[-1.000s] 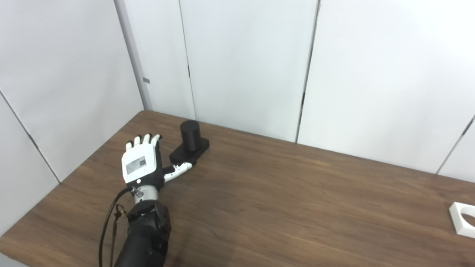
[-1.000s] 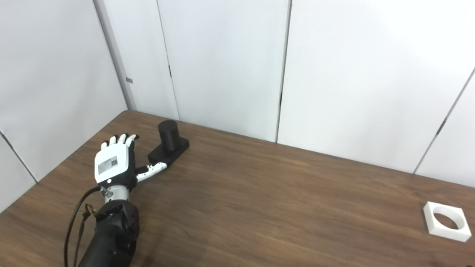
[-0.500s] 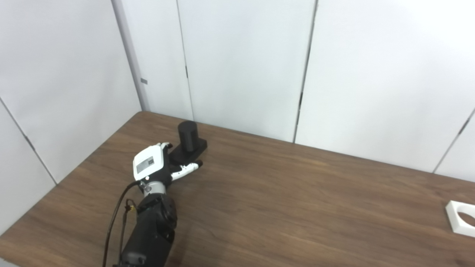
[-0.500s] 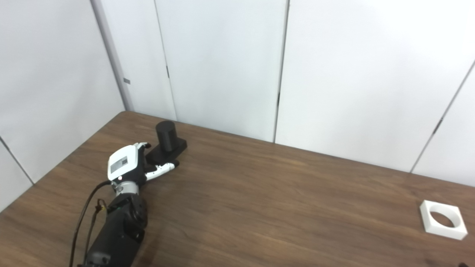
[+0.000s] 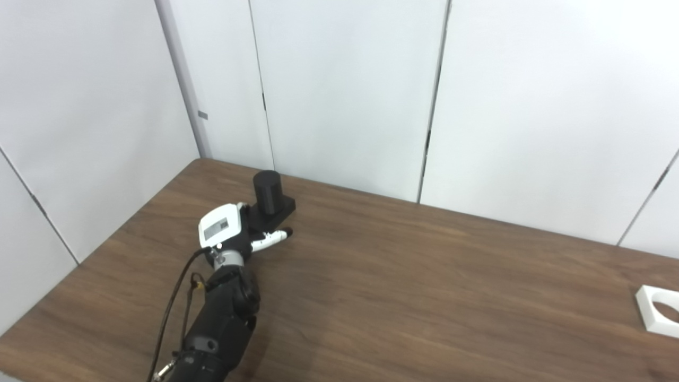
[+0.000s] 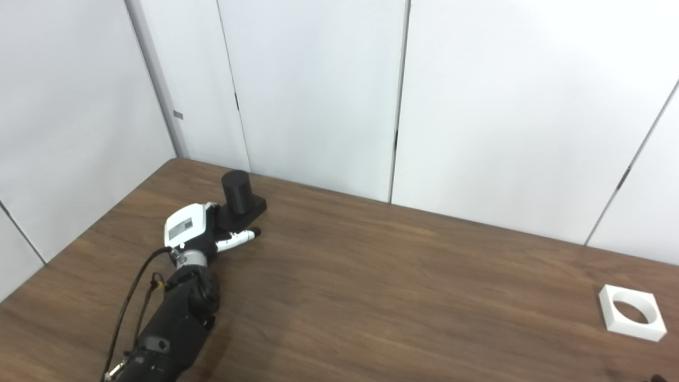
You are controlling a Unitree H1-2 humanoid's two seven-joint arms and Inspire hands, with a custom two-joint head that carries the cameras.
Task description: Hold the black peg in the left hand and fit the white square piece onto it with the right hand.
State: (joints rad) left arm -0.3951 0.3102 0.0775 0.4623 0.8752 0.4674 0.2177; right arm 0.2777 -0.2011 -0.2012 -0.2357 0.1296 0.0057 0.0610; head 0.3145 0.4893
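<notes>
Our left hand [image 5: 225, 233] sits against the black peg [image 5: 269, 197] base; we cannot tell whether its fingers grip. The white square piece [image 6: 631, 312] lies far right on the desk [image 6: 403, 286].

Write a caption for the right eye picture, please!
Left hand reaches the black peg; white square piece waits far right.

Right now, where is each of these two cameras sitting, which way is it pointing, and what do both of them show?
Left eye view: on the head, looking down across the table; the left hand and its arm show, and the white square piece is cut by the right edge.
Right eye view: beside it, facing the same way; same arm, with the piece whole.
Shared: the left hand at the black peg base, the white wall panels; no right hand.
</notes>
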